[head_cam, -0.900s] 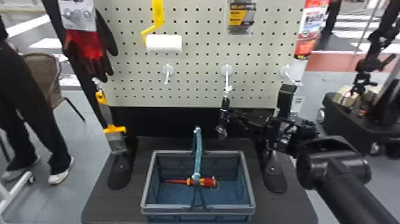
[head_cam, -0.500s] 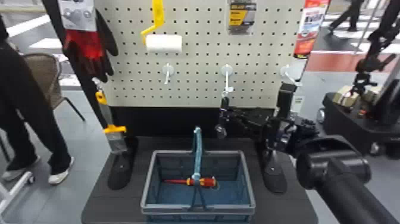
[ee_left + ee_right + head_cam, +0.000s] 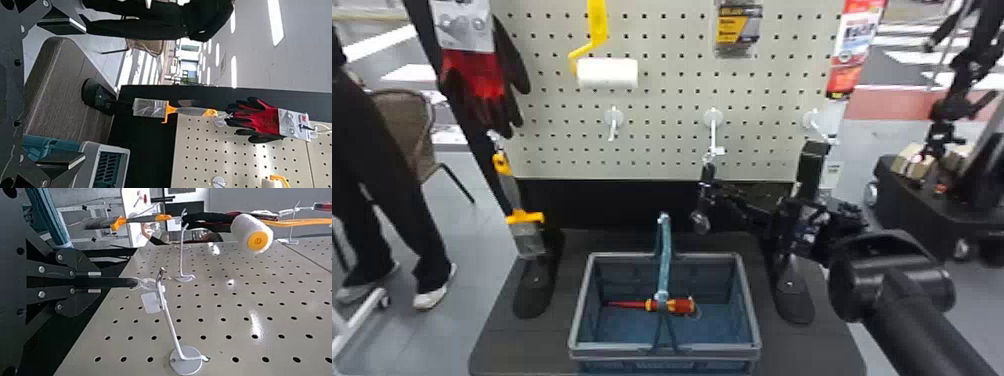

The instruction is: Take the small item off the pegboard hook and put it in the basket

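A: Please, where is the small item (image 3: 122, 282) now?

B: It is on a hook, beside the right gripper (image 3: 712, 189). The jaws are shut, with nothing between them. The item hangs just past the jaws, at the end of the hook (image 3: 171, 325).

A: Is it free from this hook?

B: No. A thin clear loop (image 3: 145, 283) goes from the item to the hook's tip, just beside a white tag (image 3: 150, 302).

A: And the left gripper (image 3: 85, 93)?

B: Its jaws are spread wide, with air between them.

A: What do the views give differently?

B: The head view shows the inside of the basket (image 3: 712, 348), where a red and yellow screwdriver (image 3: 672, 305) is lying below the handle (image 3: 666, 250). The item is above and behind this basket, outside of it. The right wrist view shows closely the loop, and the left wrist view has the ceiling with its lights.

A: On what does the basket stand?

B: On a dark platform (image 3: 497, 345), in front of the pegboard (image 3: 662, 105). On the board hangs a paint roller (image 3: 607, 73); at its left side are gloves (image 3: 477, 85) and a brush (image 3: 527, 218).

A: And the room?

B: The floor (image 3: 474, 270) is grey. A brown chair (image 3: 404, 130) stands behind, at the left.
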Robot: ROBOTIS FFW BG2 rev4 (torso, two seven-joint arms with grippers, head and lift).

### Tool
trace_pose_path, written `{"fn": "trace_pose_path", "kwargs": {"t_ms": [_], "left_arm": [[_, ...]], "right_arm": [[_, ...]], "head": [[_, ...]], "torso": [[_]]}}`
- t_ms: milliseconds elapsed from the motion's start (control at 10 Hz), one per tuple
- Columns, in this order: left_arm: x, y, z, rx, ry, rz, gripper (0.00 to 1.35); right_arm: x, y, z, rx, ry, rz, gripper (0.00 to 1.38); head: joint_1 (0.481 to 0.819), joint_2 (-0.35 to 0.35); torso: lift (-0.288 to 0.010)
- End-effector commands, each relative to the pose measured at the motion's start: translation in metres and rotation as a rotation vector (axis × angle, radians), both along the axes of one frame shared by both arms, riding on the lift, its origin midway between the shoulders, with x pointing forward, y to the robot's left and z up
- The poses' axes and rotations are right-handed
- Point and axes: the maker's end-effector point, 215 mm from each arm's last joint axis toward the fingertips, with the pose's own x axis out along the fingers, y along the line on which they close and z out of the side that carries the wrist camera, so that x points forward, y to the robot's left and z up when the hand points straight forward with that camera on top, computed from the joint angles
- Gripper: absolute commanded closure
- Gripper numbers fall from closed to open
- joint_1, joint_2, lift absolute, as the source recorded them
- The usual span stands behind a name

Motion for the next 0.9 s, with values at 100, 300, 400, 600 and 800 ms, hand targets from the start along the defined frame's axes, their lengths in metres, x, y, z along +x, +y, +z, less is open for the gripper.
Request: {"fn": "trace_pose_path", "kwargs": {"t_ms": [100, 300, 400, 600, 800], "left_arm": [[0.0, 0.0, 0.0, -0.002, 0.0, 0.002, 0.17], [0.0, 0.0, 0.0, -0.002, 0.002, 0.002, 0.17], [0.0, 0.0, 0.0, -0.002, 0.002, 0.002, 0.17], [0.0, 0.0, 0.0, -0.002, 0.002, 0.002, 0.17], [0.0, 0.0, -0.001, -0.003, 0.002, 0.002, 0.17]], "right_arm": [[-0.002, -0.005, 0.007, 0.009, -0.018, -0.012, 1.2], [-0.002, -0.01, 0.016, 0.016, -0.035, -0.022, 1.2], [-0.003, -0.011, 0.022, 0.021, -0.046, -0.024, 1.2], [-0.008, -0.013, 0.029, 0.027, -0.06, -0.026, 1.2], [-0.014, -0.012, 0.035, 0.039, -0.071, -0.026, 1.2]], "head": [[0.549, 0.0], [0.549, 0.0], [0.549, 0.0], [0.549, 0.0], [0.549, 0.0]], "torso": [[-0.1], [-0.1], [-0.1], [-0.1], [-0.1]]}}
